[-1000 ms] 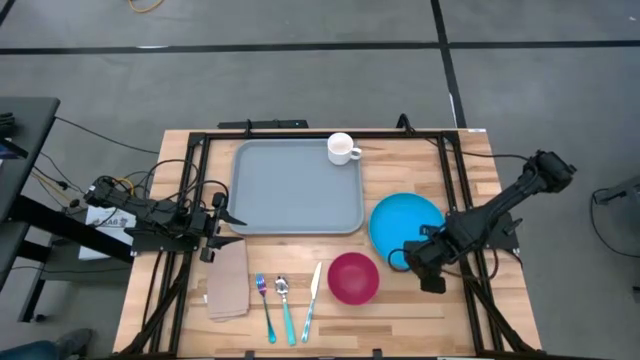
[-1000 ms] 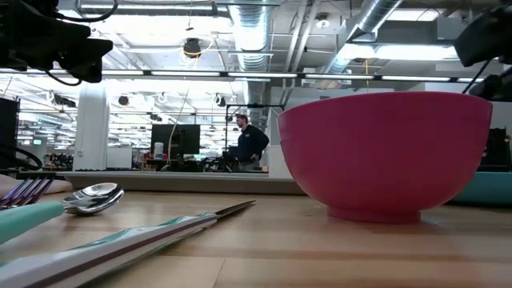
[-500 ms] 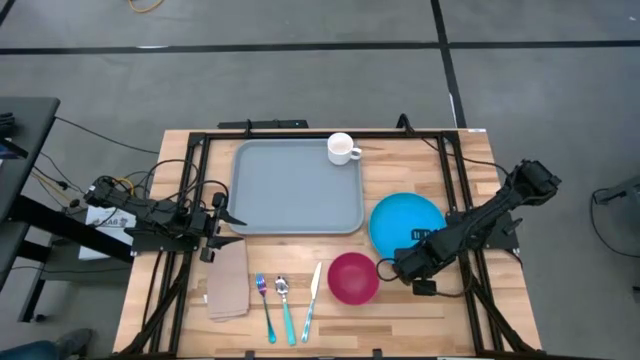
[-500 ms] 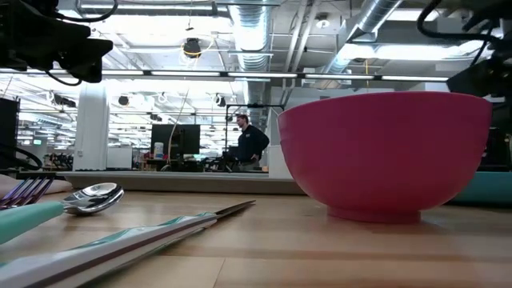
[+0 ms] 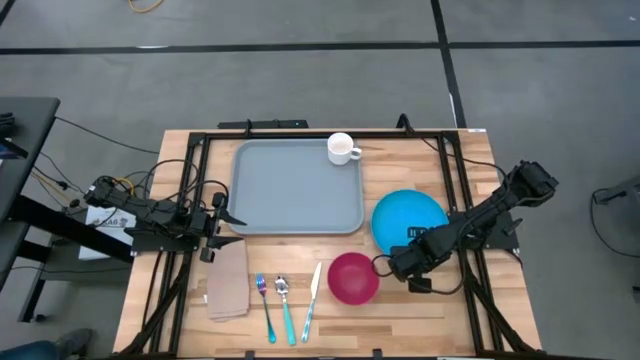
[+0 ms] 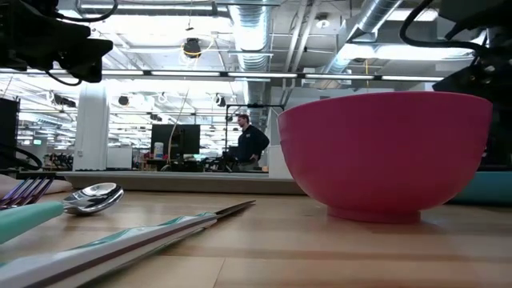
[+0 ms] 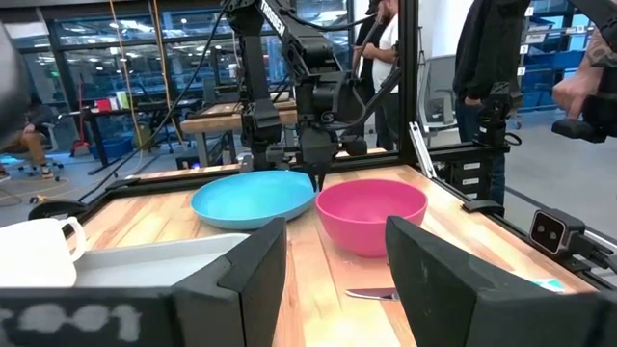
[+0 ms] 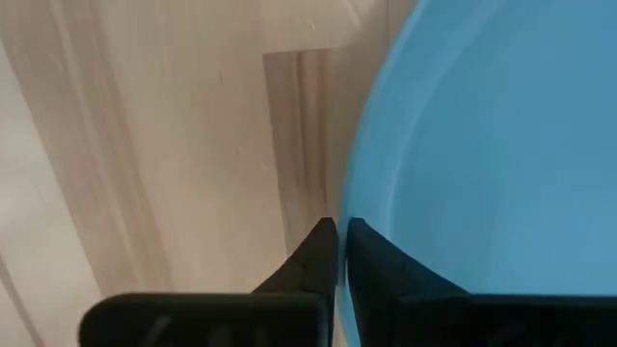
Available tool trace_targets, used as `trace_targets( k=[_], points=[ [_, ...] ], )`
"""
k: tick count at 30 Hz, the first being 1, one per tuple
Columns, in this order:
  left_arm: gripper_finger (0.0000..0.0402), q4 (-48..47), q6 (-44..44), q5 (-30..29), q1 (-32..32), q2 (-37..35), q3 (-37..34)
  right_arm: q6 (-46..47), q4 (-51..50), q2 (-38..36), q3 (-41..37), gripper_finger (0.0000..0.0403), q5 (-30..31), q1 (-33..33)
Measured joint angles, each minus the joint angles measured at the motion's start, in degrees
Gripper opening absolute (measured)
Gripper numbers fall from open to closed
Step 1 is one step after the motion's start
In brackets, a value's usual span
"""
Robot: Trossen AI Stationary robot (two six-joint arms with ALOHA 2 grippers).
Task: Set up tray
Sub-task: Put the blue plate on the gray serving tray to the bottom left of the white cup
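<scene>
The light-grey tray (image 5: 295,190) lies flat at the table's far middle, with a white mug (image 5: 342,148) standing in its far right corner. The round blue plate (image 5: 415,215) rests on the wood to the tray's right, and the pink bowl (image 5: 352,277) stands just near-left of it. My right gripper (image 5: 383,264) is low between bowl and plate, shut at the plate's near-left rim. My left gripper (image 5: 225,220) waits open by the tray's near-left corner, touching nothing. My right gripper (image 8: 337,236) has its two fingertips shut on the blue plate's rim (image 8: 349,193) at the plate's near-left edge, one fingertip over the plate and one over the wood. The fingers point straight down. The plate lies on the table.
A tan napkin (image 5: 228,280), fork (image 5: 266,305), spoon (image 5: 285,305) and knife (image 5: 311,300) lie along the table's near edge, left of the bowl. Black frame rails run along both sides of the table. People stand in the room beyond the table.
My right gripper has moved down a little, ending at the plate's near-left rim.
</scene>
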Motion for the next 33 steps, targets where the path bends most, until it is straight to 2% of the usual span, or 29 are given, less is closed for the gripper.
trace_targets(
  k=[8, 16, 25, 33],
  points=[
    [0.0169, 0.0, -0.2, 0.0, 0.0, 0.0, 0.0, -0.2, -1.1, 0.1, 2.5, 0.0005, -0.1, 0.0],
    [0.0169, 0.0, -0.2, 0.0, 0.0, 0.0, 0.0, -1.8, -6.9, 0.1, 8.2, 0.0003, -0.4, -2.2],
    [0.0169, 0.0, 0.0, 0.0, 0.0, 0.0, 0.0, -3.5, -13.4, 0.1, 17.7, 0.0001, 2.4, -7.0],
    [0.0169, 0.0, -0.1, 0.0, 0.0, 0.0, 0.0, -6.2, -13.0, 0.1, 26.2, 0.0001, 2.9, -13.5]
  ],
)
